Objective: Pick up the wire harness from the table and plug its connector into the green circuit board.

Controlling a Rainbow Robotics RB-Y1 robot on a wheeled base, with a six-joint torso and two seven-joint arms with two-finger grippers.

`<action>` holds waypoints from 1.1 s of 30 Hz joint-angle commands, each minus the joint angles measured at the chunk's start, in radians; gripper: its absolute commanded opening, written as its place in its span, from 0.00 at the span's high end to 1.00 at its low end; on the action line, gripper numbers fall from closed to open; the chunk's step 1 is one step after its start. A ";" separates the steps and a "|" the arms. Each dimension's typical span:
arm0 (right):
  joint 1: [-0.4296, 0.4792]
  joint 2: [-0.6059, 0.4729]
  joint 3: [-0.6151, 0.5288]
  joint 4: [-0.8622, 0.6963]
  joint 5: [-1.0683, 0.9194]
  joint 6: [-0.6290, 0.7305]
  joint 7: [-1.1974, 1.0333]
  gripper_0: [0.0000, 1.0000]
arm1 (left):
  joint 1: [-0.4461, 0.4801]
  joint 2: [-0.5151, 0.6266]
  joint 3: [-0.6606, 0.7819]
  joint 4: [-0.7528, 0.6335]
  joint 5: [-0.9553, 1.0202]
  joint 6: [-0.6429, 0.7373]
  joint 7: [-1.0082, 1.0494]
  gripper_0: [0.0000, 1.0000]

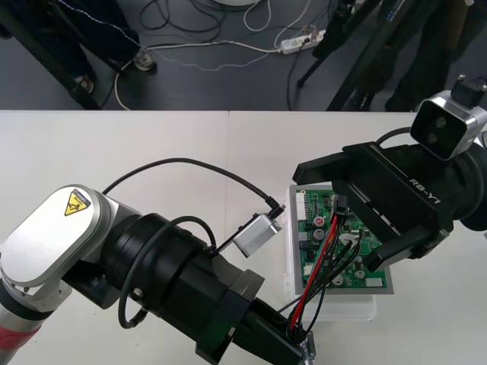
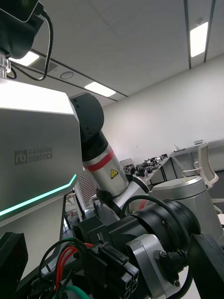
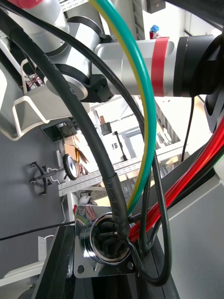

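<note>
- Left arm [image 1: 61, 228] stretches in from the left, with the left gripper [image 1: 299, 344] pinching the wire harness [image 1: 329, 255].
- Right arm [image 1: 456, 190] reaches in from the right, with the right gripper [image 1: 333, 218] spread wide.

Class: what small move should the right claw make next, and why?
Probably close the right claw on the black plug: its fingers stand open either side of it above the green circuit board, while the left claw holds the metal socket. I cannot tell if it is seated.

Front view steeply down over table [image 1: 114, 152], wrist views very close, looking outward, all sharing harness [image 1: 329, 258].
</note>
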 commanded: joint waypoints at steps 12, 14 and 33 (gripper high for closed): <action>-0.028 0.006 0.010 -0.009 -0.007 0.000 0.009 1.00 | -0.008 -0.016 -0.014 -0.006 0.050 0.044 -0.056 1.00; -0.028 0.006 0.010 -0.009 -0.008 0.000 0.009 1.00 | -0.008 -0.014 -0.014 -0.006 0.053 0.044 -0.058 1.00; -0.026 0.017 0.010 -0.009 -0.014 0.000 0.010 1.00 | -0.007 -0.014 -0.005 -0.006 0.055 0.045 -0.063 1.00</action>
